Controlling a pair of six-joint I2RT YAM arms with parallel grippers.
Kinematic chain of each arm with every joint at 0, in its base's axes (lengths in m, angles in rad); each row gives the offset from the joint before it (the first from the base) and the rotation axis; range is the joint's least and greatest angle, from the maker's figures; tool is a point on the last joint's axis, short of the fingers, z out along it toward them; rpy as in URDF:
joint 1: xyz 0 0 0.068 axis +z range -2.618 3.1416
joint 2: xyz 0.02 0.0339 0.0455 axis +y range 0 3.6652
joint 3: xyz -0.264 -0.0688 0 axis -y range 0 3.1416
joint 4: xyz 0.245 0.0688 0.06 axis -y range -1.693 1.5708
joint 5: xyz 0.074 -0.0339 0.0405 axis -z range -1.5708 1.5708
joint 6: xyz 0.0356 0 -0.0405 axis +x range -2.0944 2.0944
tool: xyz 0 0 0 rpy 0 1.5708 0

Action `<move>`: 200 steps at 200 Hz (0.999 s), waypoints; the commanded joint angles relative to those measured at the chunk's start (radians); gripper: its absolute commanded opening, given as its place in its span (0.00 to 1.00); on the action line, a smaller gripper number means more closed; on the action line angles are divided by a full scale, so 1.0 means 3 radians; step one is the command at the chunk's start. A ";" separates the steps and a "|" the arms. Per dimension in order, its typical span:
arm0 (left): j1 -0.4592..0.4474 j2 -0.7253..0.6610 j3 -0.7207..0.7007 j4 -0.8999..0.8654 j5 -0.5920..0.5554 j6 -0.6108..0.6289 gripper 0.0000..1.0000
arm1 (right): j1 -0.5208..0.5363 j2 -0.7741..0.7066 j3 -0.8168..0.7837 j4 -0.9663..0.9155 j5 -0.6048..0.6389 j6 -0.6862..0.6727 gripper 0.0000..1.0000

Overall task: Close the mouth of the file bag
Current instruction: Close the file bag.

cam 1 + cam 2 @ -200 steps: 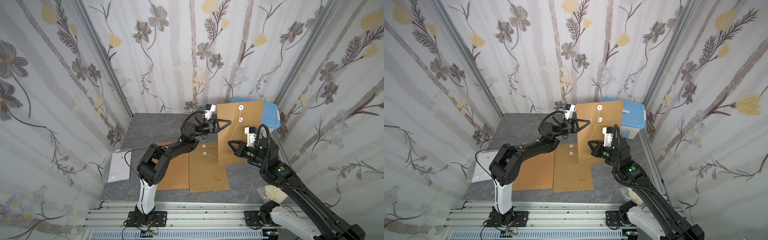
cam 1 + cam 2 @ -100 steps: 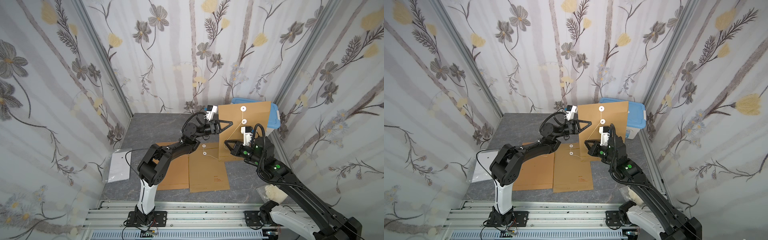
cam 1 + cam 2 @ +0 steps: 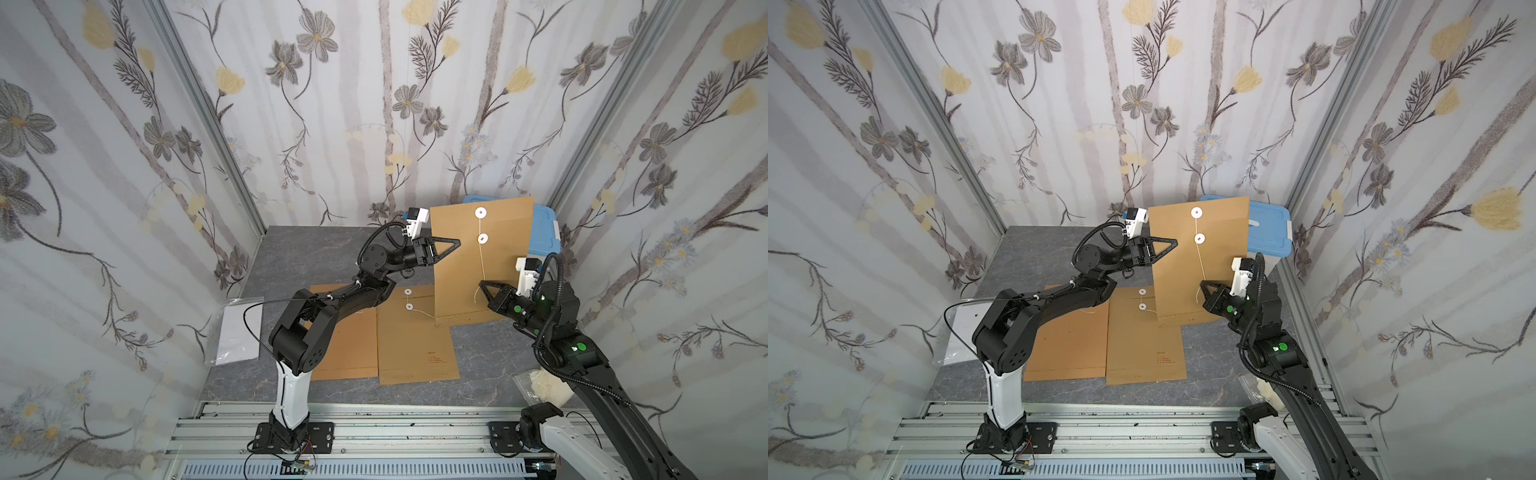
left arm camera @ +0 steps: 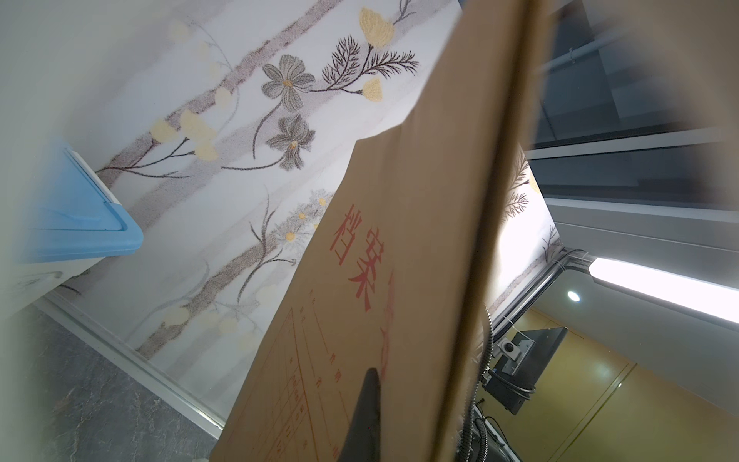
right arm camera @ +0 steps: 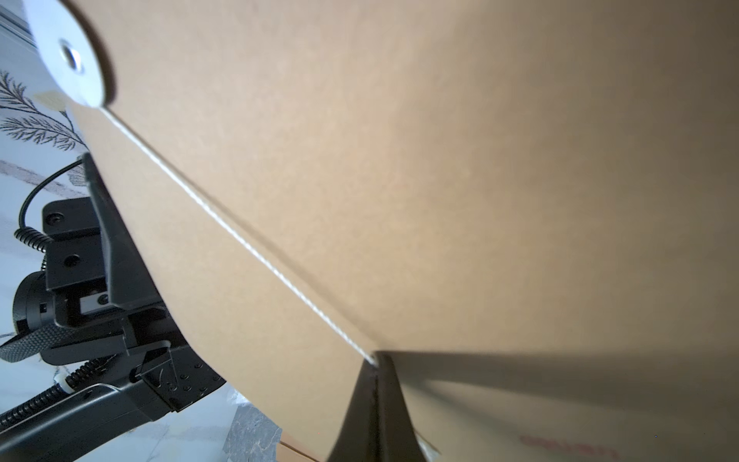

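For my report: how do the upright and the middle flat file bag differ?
Left end effector pinches the upright file bag; the flat file bag lies on the table. Right end effector holds the upright one's string; the flat one's lies loose. Both are brown.

Upright file bag (image 4: 400,240), left wrist view: large red characters 档案 (image 4: 356,256) run down its face. A third character follows, cut off at the bag's fold, not legible. Beneath them is a red ruled form with small characters, too blurred to read. Flat file bag (image 3: 415,345) (image 3: 1144,345), both top views: a few lines of small red print (image 3: 434,360), unreadable. Right wrist view: a smear of red print (image 5: 568,444), illegible.
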 commanded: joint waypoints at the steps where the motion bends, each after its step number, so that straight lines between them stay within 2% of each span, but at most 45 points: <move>1: 0.0015 -0.0032 -0.0016 0.0179 0.0010 -0.0073 0.00 | -0.0240 -0.0040 0.0095 -0.0206 -0.0221 -0.0163 0.00; 36: 0.0019 -0.0029 -0.0022 0.0179 0.0030 -0.0078 0.00 | -0.0653 0.0072 0.0310 -0.0391 -0.0553 -0.0319 0.00; 74: 0.0016 -0.0010 -0.0039 0.0179 0.0081 -0.0094 0.00 | -0.0945 0.0360 0.0685 -0.0559 -0.0836 -0.0430 0.00; 200: 0.0039 0.0087 -0.0064 0.0179 0.0187 -0.0186 0.00 | -0.1073 0.0898 0.1734 -0.1003 -0.0655 -0.0786 0.00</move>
